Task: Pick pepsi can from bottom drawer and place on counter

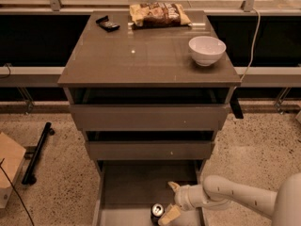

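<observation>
One pepsi can (157, 211) is seen upright in the opened bottom drawer (138, 185), below the front edge of the counter (141, 62). The tool (171, 200) is held just beside the can, its two fingers spread, and nothing is gripped. On the counter are seen one white bowl (207, 50) near the right edge, one snack bag (159, 14) at the back edge, and one dark object (107, 23) near the back left corner.

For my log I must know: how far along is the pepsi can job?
Done: the bottom drawer stands open. In hand: the open gripper is inside it, beside the pepsi can, not gripping it. Left: grasp, lift, place on the counter.
</observation>
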Controlling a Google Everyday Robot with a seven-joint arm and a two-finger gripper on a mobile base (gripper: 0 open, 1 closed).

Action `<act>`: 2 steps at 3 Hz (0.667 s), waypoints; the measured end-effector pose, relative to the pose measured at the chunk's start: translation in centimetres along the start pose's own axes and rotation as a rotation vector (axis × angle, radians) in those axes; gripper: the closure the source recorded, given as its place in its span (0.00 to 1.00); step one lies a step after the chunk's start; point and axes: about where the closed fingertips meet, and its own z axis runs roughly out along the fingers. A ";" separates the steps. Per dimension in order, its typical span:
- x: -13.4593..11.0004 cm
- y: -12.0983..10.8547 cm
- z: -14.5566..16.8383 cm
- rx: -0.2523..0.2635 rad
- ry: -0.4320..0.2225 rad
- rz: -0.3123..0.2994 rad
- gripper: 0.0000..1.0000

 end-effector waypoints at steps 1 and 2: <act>1.9 -0.7 1.7 -0.024 -0.002 0.039 0.00; 4.1 -1.6 4.0 -0.060 -0.017 0.091 0.00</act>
